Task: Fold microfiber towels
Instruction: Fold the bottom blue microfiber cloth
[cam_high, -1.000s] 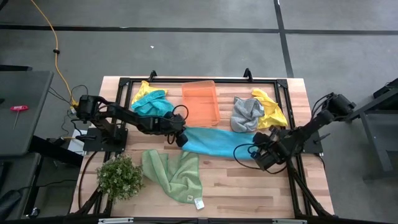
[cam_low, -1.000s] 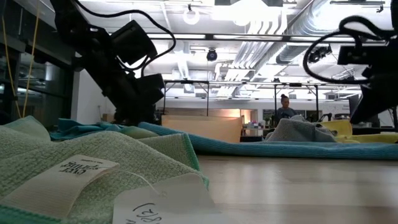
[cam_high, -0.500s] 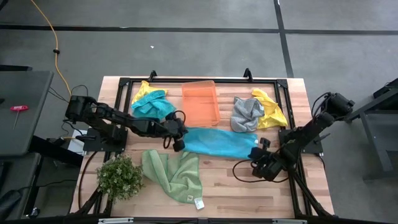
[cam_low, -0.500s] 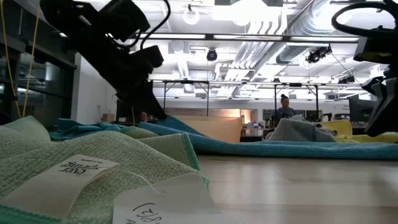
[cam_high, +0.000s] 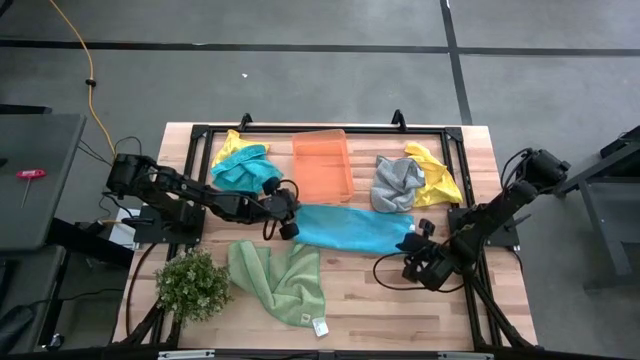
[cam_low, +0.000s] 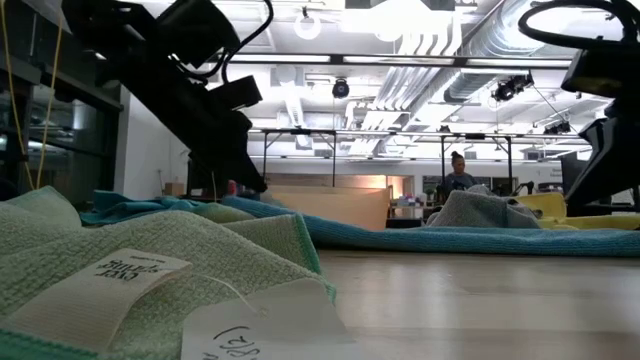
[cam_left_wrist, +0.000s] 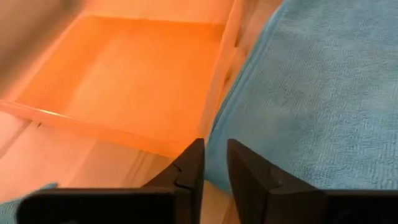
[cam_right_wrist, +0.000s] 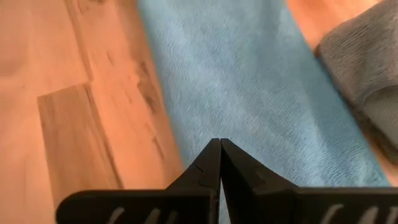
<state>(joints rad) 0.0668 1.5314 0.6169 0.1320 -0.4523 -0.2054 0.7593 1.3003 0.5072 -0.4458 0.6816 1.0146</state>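
A teal-blue microfiber towel (cam_high: 350, 228) lies flat as a long strip in the middle of the table, also seen in the left wrist view (cam_left_wrist: 323, 93) and the right wrist view (cam_right_wrist: 249, 81). My left gripper (cam_high: 288, 226) stands at the strip's left end, just above its corner. Its fingers (cam_left_wrist: 215, 163) are a little open with nothing between them. My right gripper (cam_high: 413, 243) is shut (cam_right_wrist: 219, 146) over the strip's right end, near its front edge, with no cloth between the fingers. A light green towel (cam_high: 280, 280) with a white tag lies crumpled near the front. My left gripper touches nothing that I can see. Its fingertips stand just over the towel's left corner (cam_left_wrist: 214, 177). My right gripper points slanting down at the towel's right end (cam_right_wrist: 205, 124). Whether its shut tips touch the cloth I cannot tell.
An orange bin (cam_high: 323, 165) stands just beyond the strip. A teal towel on a yellow one (cam_high: 245, 165) lies at the far left. A grey towel (cam_high: 397, 183) and a yellow towel (cam_high: 437, 175) lie at the far right. A bushy plant (cam_high: 192, 285) stands at the near left.
My left gripper has risen. The towel's left edge, which hung up at its fingertips half a second ago, has dropped back down. My right gripper has moved toward the near edge and tipped further down.
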